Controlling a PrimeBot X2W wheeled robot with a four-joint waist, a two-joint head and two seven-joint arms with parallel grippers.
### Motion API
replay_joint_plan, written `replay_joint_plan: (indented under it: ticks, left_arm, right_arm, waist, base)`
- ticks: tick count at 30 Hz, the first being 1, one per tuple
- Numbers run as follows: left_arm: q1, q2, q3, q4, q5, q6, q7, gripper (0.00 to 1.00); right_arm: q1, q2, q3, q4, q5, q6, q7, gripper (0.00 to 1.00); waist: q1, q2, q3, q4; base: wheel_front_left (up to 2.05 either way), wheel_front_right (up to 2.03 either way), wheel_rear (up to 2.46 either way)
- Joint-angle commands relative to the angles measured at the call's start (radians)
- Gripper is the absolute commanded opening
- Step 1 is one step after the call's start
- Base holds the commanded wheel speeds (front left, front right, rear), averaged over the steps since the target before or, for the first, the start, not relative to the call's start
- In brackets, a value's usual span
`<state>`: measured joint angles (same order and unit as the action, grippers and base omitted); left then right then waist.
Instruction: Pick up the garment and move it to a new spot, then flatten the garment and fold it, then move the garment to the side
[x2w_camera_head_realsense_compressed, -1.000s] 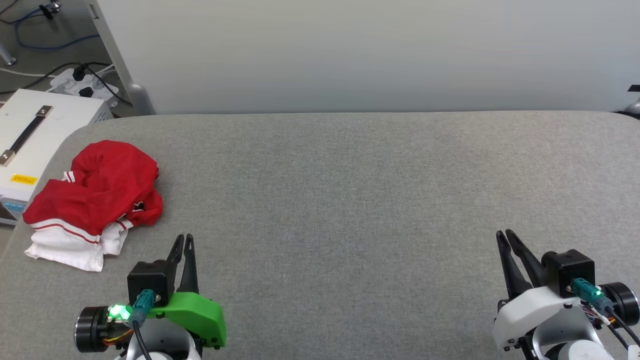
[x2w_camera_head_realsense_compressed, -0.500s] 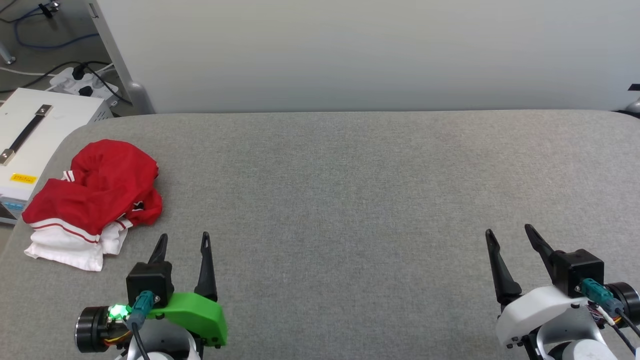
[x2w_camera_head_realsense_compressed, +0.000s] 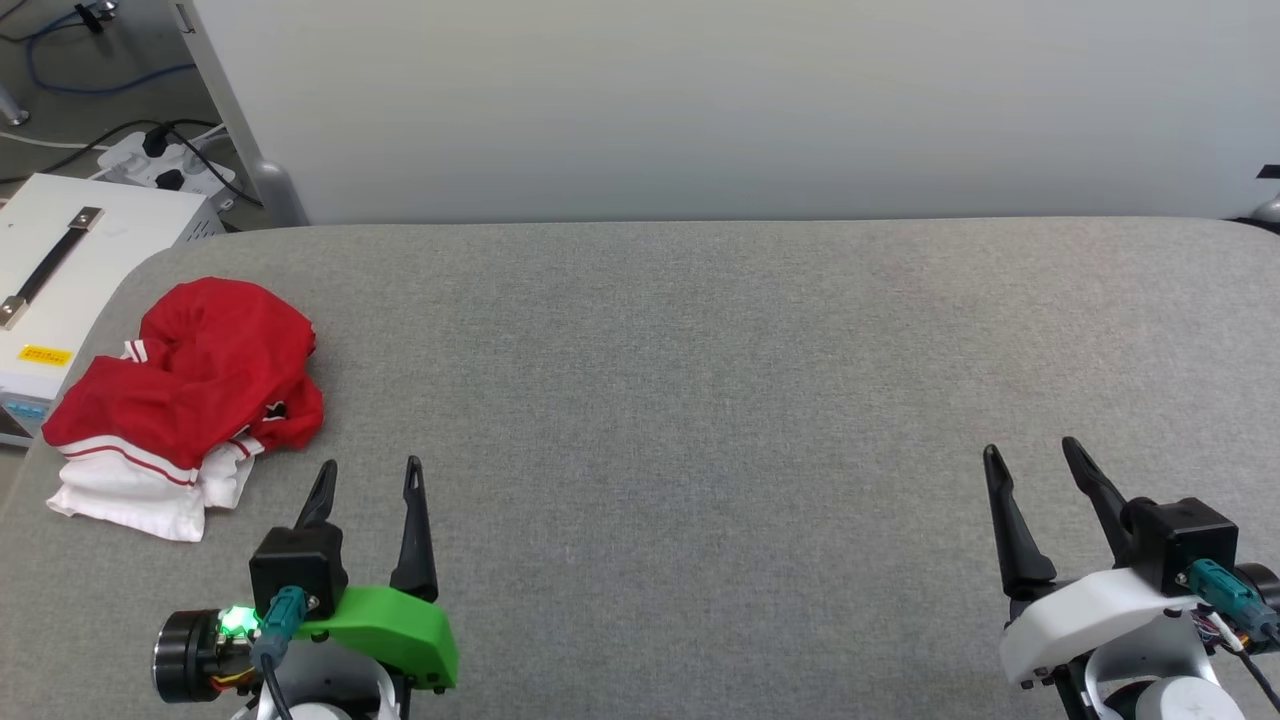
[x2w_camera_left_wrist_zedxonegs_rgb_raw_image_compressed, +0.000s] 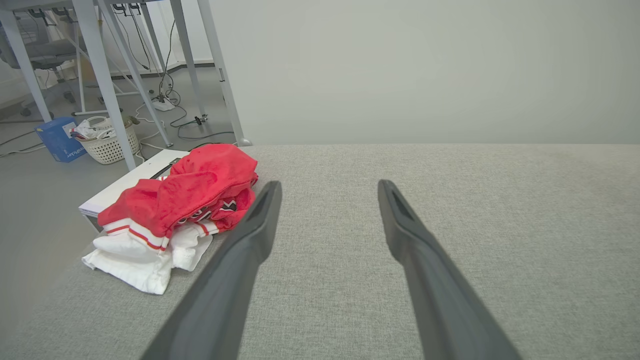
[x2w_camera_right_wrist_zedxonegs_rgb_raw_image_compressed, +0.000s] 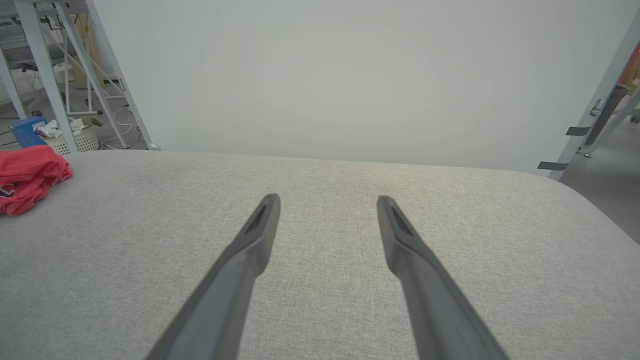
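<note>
Crumpled red garment (x2w_camera_head_realsense_compressed: 185, 385) (white sleeves underneath, striped trim), left gripper (x2w_camera_head_realsense_compressed: 370, 464) and right gripper (x2w_camera_head_realsense_compressed: 1030, 446) both splayed

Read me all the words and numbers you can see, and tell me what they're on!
No text here can be read for sure.
Yellow sticker on the white box: dark print, too small to read.
Black, white-edged print on the crumpled red garment: mostly folded away, unreadable.
Label on the blue box on the floor: too blurred to read.
</note>
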<state>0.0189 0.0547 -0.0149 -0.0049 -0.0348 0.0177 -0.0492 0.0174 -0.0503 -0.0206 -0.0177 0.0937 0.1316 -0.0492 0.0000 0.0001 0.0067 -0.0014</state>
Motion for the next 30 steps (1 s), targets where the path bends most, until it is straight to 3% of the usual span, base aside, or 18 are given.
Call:
replay_joint_plan:
  ticks: [1,30]
  left_arm:
    - [-0.008,-0.001,-0.001,-0.002,-0.007,0.005,-0.010,1.00]
    - [-0.002,-0.002,-0.013,0.025,-0.040,0.018,-0.070,1.00]
  right_arm:
    - [0.004,0.000,-0.004,-0.009,0.014,0.000,-0.012,1.00]
    - [0.037,0.000,0.006,0.003,0.039,0.000,-0.071,1.00]
  waist:
    - [0.0000,-0.0001,0.000,0.000]
    - [0.0000,-0.0001,0.011,0.000]
  base:
    - [0.00,0.00,0.00]
    - [0.00,0.00,0.00]
